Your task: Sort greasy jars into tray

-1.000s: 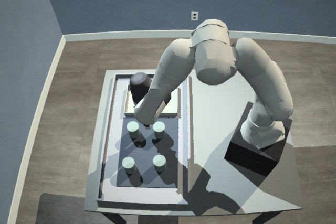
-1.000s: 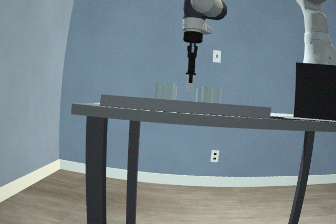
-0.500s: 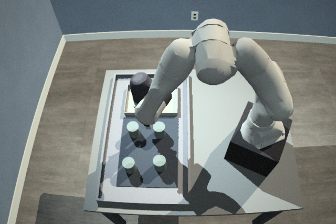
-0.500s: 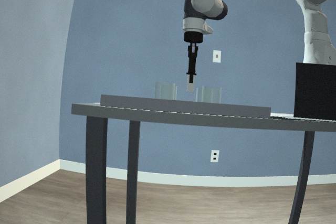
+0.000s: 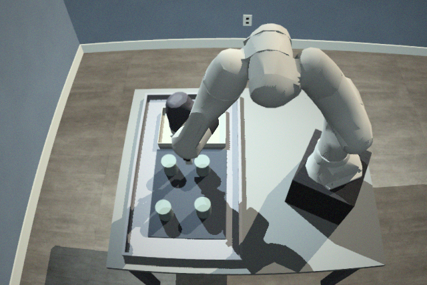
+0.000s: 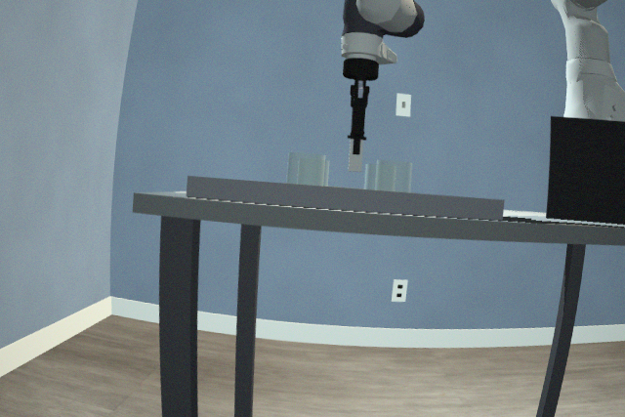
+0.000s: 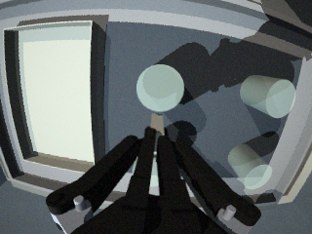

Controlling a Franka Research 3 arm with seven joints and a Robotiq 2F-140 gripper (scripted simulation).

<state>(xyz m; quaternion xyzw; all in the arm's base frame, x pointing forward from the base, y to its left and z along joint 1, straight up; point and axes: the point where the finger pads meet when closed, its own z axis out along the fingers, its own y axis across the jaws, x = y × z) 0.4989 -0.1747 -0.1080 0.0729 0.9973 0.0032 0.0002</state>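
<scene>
Four pale green glass jars stand on the dark mat (image 5: 187, 193) (image 7: 122, 46). The near-tray row has a left jar (image 5: 169, 161) and a right jar (image 5: 201, 161) (image 7: 160, 88). The far row has a left jar (image 5: 163, 208) (image 7: 255, 175) and a right jar (image 5: 202, 205) (image 7: 280, 97). The pale tray (image 7: 58, 97) lies beside the mat and holds no jar in the wrist view. My gripper (image 5: 188, 161) (image 6: 354, 164) (image 7: 156, 122) is shut on a small pale object. It points down between the two near-tray jars, tips around jar-top height. Fingers partly hide the left one in the wrist view.
A low raised rim (image 5: 182, 261) (image 6: 343, 197) surrounds mat and tray on the table. The dark block (image 5: 317, 202) (image 6: 585, 170) under the arm's base stands to the right. The arm hides part of the tray in the top view.
</scene>
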